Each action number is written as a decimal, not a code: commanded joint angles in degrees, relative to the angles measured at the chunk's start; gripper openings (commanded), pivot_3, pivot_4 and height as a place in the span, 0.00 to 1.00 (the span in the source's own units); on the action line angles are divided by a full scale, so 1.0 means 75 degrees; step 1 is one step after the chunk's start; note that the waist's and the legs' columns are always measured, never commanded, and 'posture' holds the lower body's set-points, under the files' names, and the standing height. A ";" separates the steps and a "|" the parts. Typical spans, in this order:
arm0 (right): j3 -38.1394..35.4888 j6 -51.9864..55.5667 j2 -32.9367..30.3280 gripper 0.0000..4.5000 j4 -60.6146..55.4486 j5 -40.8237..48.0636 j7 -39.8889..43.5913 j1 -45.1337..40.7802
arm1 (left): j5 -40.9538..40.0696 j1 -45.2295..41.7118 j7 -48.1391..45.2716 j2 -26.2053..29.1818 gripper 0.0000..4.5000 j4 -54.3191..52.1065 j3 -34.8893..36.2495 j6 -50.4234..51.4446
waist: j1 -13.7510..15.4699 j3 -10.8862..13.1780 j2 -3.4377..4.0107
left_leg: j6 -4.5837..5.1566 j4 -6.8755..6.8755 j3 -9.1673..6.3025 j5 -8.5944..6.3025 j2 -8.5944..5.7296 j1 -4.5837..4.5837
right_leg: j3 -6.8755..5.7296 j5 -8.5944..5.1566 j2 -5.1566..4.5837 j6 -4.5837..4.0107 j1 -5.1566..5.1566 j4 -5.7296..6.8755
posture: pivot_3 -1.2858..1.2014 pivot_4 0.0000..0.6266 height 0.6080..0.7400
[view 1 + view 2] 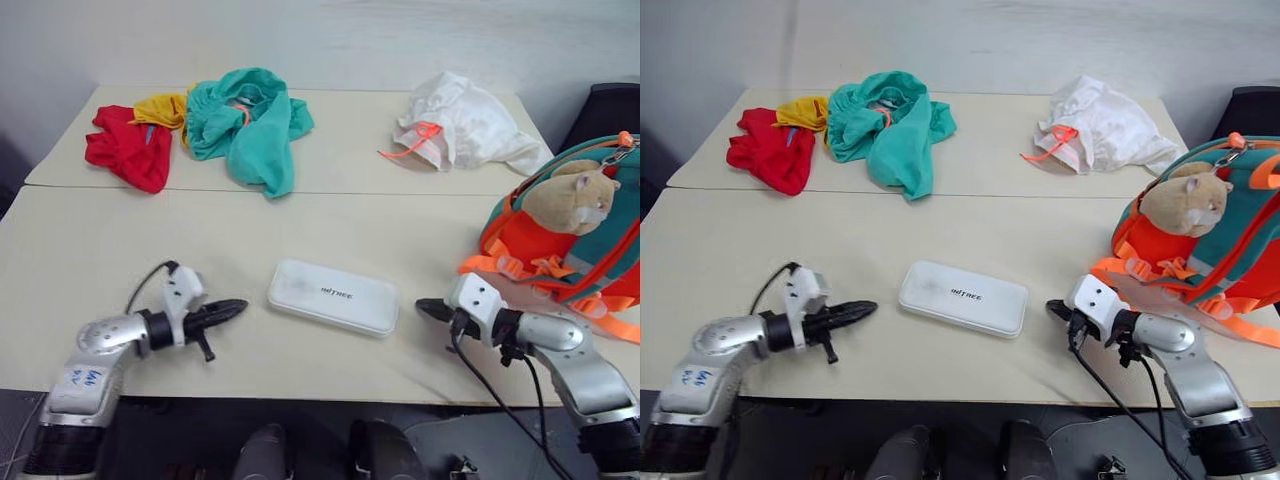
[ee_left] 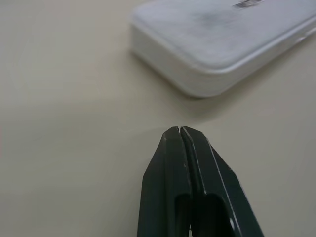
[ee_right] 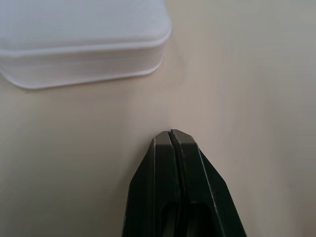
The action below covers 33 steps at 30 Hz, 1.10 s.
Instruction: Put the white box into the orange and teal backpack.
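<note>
White box (image 1: 333, 296) is lying untouched between closed, empty left gripper (image 1: 236, 306) and right gripper (image 1: 424, 306); pinching its smooth ends risks it slipping.

Bare beige surface (image 1: 200, 240) around the flat white plastic box (image 1: 333, 296), open on both ends, orange and teal backpack (image 1: 570, 235) crowding the right edge

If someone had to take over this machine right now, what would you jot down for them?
Left pincer: shut, holding nothing, on the table beside one end of the white box.
Right pincer: shut, holding nothing, beside the other end.
White box: flat on the table between them, touched by neither.
Backpack: to the robot's right, behind the right arm.
Done: nothing.
Left: grip the box and put it in the backpack.
</note>
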 commanded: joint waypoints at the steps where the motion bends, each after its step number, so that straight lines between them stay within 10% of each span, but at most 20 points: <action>1: -0.0101 0.0362 -0.0102 0.00 -0.0368 0.0292 0.0239 0.0128 | 0.0102 -0.0922 0.0136 -0.0382 0.01 0.0438 -0.0366 -0.0233 | 0.0048 0.0000 -0.0001 | 0.0003 0.0000 0.0000 -0.0002 -0.0005 0.0000 | -0.0001 0.0000 -0.0005 0.0000 0.0001 -0.0001 | 0.52 0.24 1.00; 13: 0.0224 0.1325 0.0138 0.00 -0.1010 0.0314 0.0044 -0.0283 | 0.0598 -0.2243 -0.0195 -0.1116 0.01 0.1414 -0.1615 -0.0205 | -0.0050 0.0001 -0.0002 | -0.0001 0.0007 0.0016 0.0002 0.0008 -0.0006 | -0.0018 0.0004 0.0028 0.0007 -0.0002 0.0016 | 0.52 0.24 1.00; 33: 0.0507 0.0861 0.0322 0.00 -0.0080 -0.0212 -0.0115 -0.0993 | 0.0092 -0.0736 -0.0043 -0.0926 0.01 -0.0506 -0.1092 0.0612 | -0.0042 0.0001 -0.0001 | -0.0001 0.0009 0.0011 0.0002 0.0005 -0.0006 | 0.0007 0.0004 0.0014 0.0007 -0.0001 0.0012 | 0.52 0.24 1.00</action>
